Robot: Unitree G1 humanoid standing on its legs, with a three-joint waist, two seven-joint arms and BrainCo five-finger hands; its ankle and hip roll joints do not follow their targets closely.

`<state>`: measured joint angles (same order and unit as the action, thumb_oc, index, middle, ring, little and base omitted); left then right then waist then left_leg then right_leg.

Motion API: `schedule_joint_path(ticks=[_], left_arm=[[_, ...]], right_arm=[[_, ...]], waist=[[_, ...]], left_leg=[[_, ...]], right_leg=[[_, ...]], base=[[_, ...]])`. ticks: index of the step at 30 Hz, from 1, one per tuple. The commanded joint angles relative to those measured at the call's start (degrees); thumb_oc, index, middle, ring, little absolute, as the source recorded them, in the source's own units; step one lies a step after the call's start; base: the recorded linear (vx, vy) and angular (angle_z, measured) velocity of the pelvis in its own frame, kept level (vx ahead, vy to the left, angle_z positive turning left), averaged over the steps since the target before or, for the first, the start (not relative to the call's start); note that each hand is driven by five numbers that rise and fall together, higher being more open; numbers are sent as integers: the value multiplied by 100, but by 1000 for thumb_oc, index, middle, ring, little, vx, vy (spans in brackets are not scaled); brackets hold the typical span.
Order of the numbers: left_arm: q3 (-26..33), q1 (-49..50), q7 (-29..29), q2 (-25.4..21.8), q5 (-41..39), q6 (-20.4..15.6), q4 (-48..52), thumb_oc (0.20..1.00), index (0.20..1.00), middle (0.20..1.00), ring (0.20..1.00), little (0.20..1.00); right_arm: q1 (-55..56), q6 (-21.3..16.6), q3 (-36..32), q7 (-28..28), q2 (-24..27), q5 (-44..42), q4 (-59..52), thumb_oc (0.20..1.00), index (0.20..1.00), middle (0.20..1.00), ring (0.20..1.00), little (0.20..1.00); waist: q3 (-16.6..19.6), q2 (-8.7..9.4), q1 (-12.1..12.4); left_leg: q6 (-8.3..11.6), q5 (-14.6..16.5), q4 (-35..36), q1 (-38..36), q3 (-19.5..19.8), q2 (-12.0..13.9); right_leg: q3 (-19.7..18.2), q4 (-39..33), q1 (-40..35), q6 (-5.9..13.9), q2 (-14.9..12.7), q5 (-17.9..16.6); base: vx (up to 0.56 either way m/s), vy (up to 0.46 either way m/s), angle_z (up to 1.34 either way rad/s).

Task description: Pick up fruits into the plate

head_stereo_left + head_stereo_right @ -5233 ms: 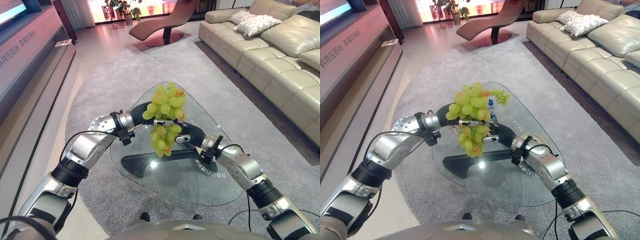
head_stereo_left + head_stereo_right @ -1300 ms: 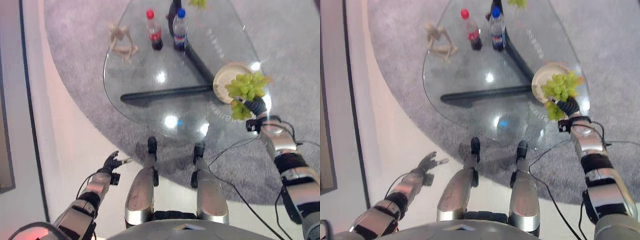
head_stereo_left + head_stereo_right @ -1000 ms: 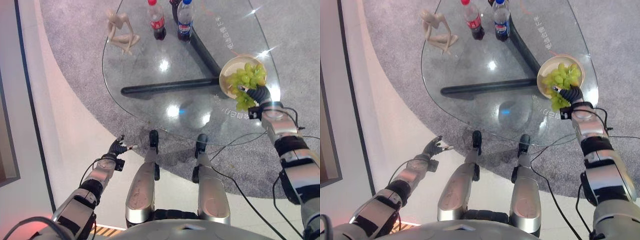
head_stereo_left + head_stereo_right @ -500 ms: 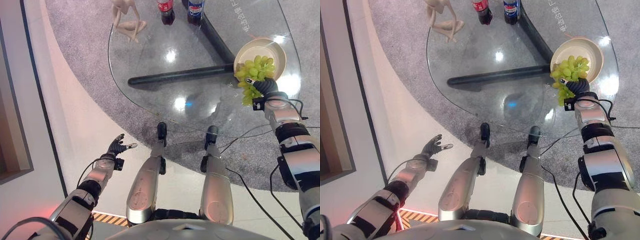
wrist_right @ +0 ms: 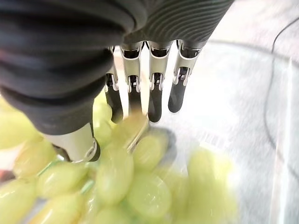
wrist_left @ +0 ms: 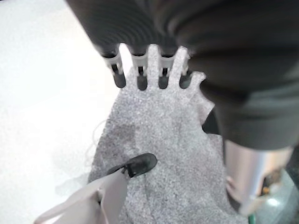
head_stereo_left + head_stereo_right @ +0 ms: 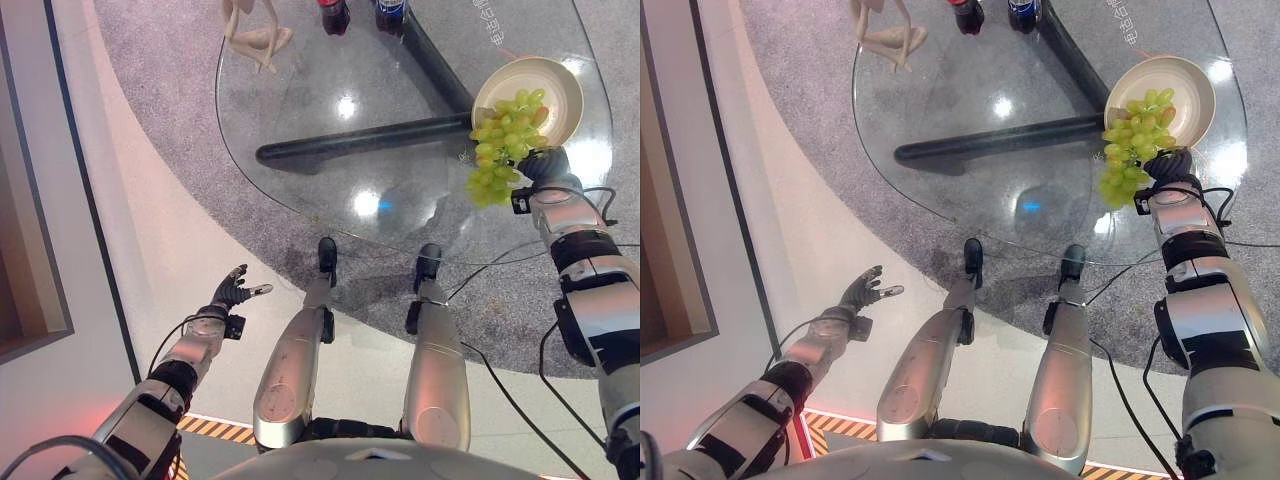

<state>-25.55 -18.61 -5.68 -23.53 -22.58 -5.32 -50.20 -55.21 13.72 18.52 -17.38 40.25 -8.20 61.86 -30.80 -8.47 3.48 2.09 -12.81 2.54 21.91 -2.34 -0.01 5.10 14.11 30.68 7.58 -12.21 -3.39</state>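
Right wrist view gives me my best read: the right hand [image 5: 70, 70] has its fingers [image 5: 154, 100] curled down and its thumb closed in against the bunch of pale green grapes [image 5: 112, 177], so I take it as gripping the bunch near the top, with the fruit hanging just beyond the fingertips. From the head camera I see that same right hand [image 7: 545, 165] at the near rim of the round cream-coloured plate [image 7: 565, 80], which sits on the clear glass worktop [image 7: 330, 130] with a dark tubular base under it. Part of the bunch [image 7: 505, 135] lies over the plate's near edge and the rest trails off the rim over the glass, on the wrist side of the fingers; I cannot tell whether the grapes rest on the plate.

My left hand [image 7: 233, 292] is held low, well away from the worktop, above the pale floor [image 7: 130, 250]. Its fingers [image 6: 140, 77] are straight and spread, the thumb apart, holding nothing; beyond them lies grey carpet [image 6: 163, 140].
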Motion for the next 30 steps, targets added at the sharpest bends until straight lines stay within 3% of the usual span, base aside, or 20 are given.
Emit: schedule_joint_path(ticks=[1, 14, 15, 16, 17, 18, 21, 25, 30], left_arm=[[-188, 32, -35, 64, -170, -72, -55, 1000, 1000, 1000, 1000, 1000], [-168, 117, 42, 4, -199, -45, -7, 1000, 1000, 1000, 1000, 1000], [-164, 130, 50, 4, -181, -35, -6, 1000, 1000, 1000, 1000, 1000], [-158, 134, 54, -4, -180, -43, -14, 1000, 1000, 1000, 1000, 1000], [-140, 122, 51, -6, -181, -46, -19, 1000, 1000, 1000, 1000, 1000], [-128, 131, 53, -7, -168, -50, -19, 1000, 1000, 1000, 1000, 1000], [-122, 156, 34, 7, -153, -61, -13, 1000, 1000, 1000, 1000, 1000], [-60, 184, 22, 36, -119, -28, -90, 1000, 1000, 1000, 1000, 1000], [79, 210, 57, 63, -40, 63, -170, 1000, 1000, 1000, 1000, 1000]], right_arm=[[-490, 55, 398, -471, 674, 331, 81, 200, 200, 200, 200, 200], [-557, 315, 547, -936, 807, 765, -235, 200, 200, 200, 200, 200], [-551, 346, 566, -940, 812, 781, -264, 241, 241, 241, 241, 241], [-536, 374, 573, -949, 827, 755, -307, 420, 420, 420, 420, 420], [-534, 376, 566, -987, 824, 728, -310, 956, 956, 956, 956, 956], [-514, 371, 554, -1022, 815, 716, -308, 1000, 1000, 1000, 1000, 1000], [-466, 375, 535, -1104, 787, 679, -340, 1000, 1000, 1000, 1000, 1000], [-219, 315, 353, -1669, 672, 589, -486, 1000, 1000, 1000, 1000, 1000], [307, 232, 124, -2032, 482, 688, -1028, 1000, 1000, 1000, 1000, 1000]], waist=[[100, -445, 69], [100, -404, 36], [100, -390, 28], [100, -375, 24], [100, -359, 26], [100, -352, 26], [100, -338, 23], [100, -257, -12], [100, -78, -85]], left_leg=[[60, 1073, -811, 96, 251, -15], [66, 1080, -793, 45, 206, 1], [67, 1110, -812, 18, 199, 1], [67, 1112, -817, 13, 195, 4], [68, 1100, -830, 30, 187, 13], [70, 1105, -837, 21, 186, 18], [69, 1121, -844, -8, 188, 25], [81, 1163, -827, -212, 167, 65], [110, 1198, -765, -520, 122, 138]], right_leg=[[402, 140, -191, -232, 164, 482], [393, 148, -213, -252, 221, 502], [395, 176, -235, -251, 215, 539], [400, 167, -248, -253, 219, 537], [402, 141, -250, -265, 236, 510], [406, 143, -265, -271, 244, 516], [409, 143, -295, -283, 255, 526], [442, 78, -514, -314, 289, 536], [473, -40, -855, -324, 332, 534]], base=[[0, 0, 0], [0, 0, 0], [0, 0, 0], [0, 0, 0], [0, 0, 0], [0, 0, 0], [0, 0, 0], [0, 0, 0], [21, 16, -1]])
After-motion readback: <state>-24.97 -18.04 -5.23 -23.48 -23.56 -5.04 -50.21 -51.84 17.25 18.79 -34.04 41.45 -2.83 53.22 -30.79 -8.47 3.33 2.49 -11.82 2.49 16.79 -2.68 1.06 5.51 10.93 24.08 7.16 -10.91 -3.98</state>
